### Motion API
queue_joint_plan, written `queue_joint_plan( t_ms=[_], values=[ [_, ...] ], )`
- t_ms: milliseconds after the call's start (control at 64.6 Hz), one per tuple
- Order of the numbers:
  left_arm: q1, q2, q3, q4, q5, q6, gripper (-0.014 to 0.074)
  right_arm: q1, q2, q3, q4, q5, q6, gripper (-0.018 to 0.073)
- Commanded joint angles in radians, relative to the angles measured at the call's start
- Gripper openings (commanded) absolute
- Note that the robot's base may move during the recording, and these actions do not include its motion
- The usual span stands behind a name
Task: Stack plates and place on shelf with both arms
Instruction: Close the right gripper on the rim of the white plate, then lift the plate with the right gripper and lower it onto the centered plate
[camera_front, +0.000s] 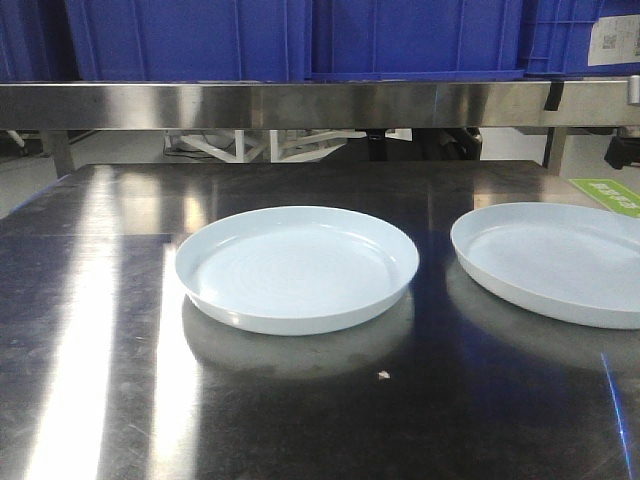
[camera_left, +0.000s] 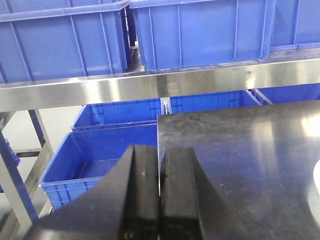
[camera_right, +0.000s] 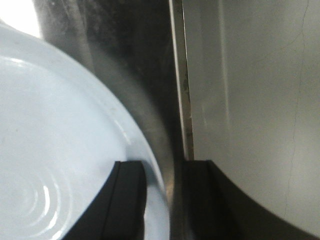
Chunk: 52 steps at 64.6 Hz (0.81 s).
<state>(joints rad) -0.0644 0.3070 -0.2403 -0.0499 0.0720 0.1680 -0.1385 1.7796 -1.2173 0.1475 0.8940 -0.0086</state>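
Left plate (camera_front: 297, 268) and right plate (camera_front: 555, 262) lie empty, apart, on the tabletop (camera_front: 300, 410) before the shelf (camera_front: 300, 105).
My left gripper (camera_left: 159, 195) is pressed closed on nothing; my right gripper (camera_right: 163, 167) straddles the right plate's cropped rim, unclamped.

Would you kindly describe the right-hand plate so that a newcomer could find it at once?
On the dark steel tabletop, below the long metal rail of the shelf, lie two pale bluish plates. The right plate sits near a green label and is cut off by the front view's edge, whereas the middle plate shows whole.
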Motion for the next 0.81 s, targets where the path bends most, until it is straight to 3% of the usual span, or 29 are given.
queue_joint_plan(
  t_ms=[0, 217, 372, 790],
  values=[
    [0.003, 0.006, -0.031, 0.001, -0.088, -0.005, 0.008, 0.001, -0.045, -0.031, 0.011, -0.014, -0.01, 0.0316],
    [0.003, 0.006, -0.031, 0.001, -0.088, -0.005, 0.008, 0.001, -0.045, -0.031, 0.011, -0.001, -0.01, 0.0132],
    [0.003, 0.006, -0.031, 0.001, -0.088, -0.005, 0.008, 0.001, -0.048, -0.031, 0.011, 0.0, -0.01, 0.0055],
    [0.003, 0.006, -0.031, 0.001, -0.088, -0.005, 0.008, -0.012, -0.138, -0.032, 0.036, 0.014, -0.017, 0.0047]
  ],
)
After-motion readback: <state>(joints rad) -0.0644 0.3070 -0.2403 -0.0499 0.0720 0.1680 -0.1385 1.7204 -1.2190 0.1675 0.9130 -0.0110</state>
